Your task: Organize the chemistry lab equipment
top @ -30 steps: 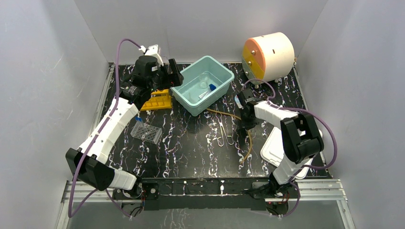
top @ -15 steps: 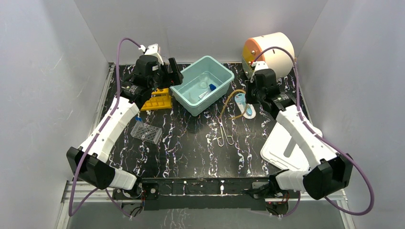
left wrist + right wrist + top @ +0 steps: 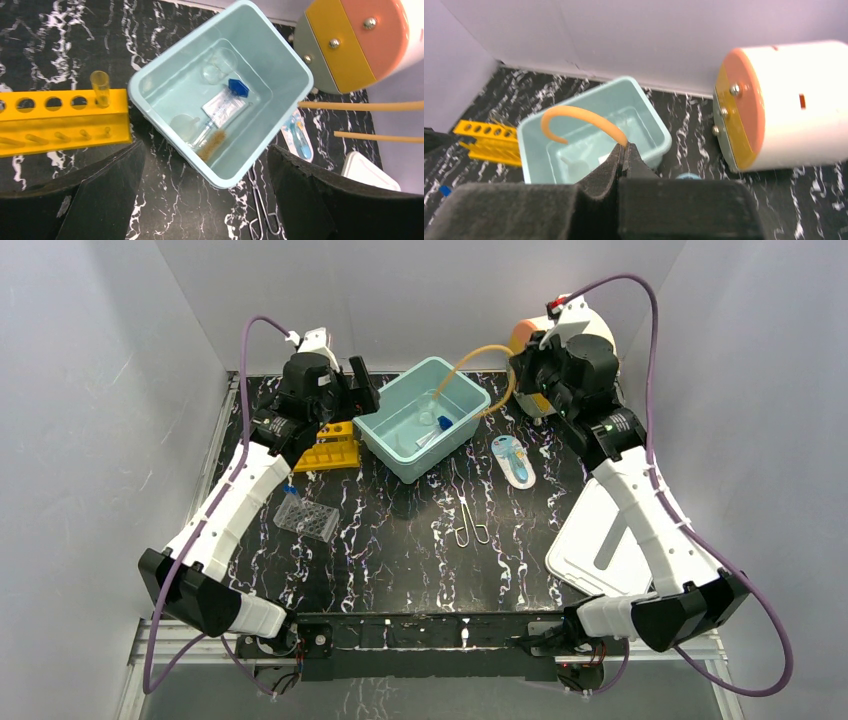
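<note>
Amber rubber tubing [image 3: 462, 358] is pinched between the shut fingers of the right gripper [image 3: 528, 375], clear of the tabletop [image 3: 400, 540]. It arches up and leftward from that gripper, with its free end hanging over the teal bin [image 3: 445, 455]. The white drum [image 3: 580, 345] is just beside the right gripper on its far side.

The left gripper [image 3: 205, 150] is spread wide, holds nothing and hovers with the bin below it. In the bin under it: blue-capped tube [image 3: 227, 100], brush [image 3: 211, 144], small glass dish [image 3: 219, 64]. The yellow tube rack [image 3: 60, 122] is left of that gripper, just beside the bin. Metal tongs [image 3: 470, 525] and white card [image 3: 590, 550] lie base-ward of the right gripper, well apart from it
</note>
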Available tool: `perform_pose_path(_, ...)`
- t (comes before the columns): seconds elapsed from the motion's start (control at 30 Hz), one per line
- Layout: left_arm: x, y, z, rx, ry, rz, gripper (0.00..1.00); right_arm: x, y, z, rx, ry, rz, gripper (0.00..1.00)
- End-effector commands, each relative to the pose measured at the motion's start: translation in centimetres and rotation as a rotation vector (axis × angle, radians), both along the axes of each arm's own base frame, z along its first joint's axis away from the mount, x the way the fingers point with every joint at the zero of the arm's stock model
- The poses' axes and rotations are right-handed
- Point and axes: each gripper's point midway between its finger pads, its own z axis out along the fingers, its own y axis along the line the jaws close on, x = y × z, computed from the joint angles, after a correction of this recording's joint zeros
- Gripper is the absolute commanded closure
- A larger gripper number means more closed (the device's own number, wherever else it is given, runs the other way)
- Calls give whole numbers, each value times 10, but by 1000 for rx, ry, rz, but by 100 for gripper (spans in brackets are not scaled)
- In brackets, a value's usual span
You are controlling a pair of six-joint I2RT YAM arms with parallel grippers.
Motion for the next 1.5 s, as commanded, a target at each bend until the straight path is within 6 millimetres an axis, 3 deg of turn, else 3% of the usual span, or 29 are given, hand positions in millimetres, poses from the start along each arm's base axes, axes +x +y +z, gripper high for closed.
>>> perform_pose_path(0.0,3,26,28,24,-65,141,9,15,20,53,93,-167,63,100)
perform_pose_path(0.17,1,38,29,52,-73,189,9,31,44,50,140,-169,117,100)
perform_pose_path(0.43,-2,41,27,70,-75,185,8,58,82,19,165,-138,125,100)
perform_pose_path(0.8,6,42,31,81,-88,201,8,72,123,8,179,-120,153,100)
perform_pose_path(1.23,6,42,24,98,-76,197,8,77,147,-65,126,-16,155,100)
perform_pose_path(1.47,8,39,22,95,-75,189,7,68,164,-109,121,80,181,100)
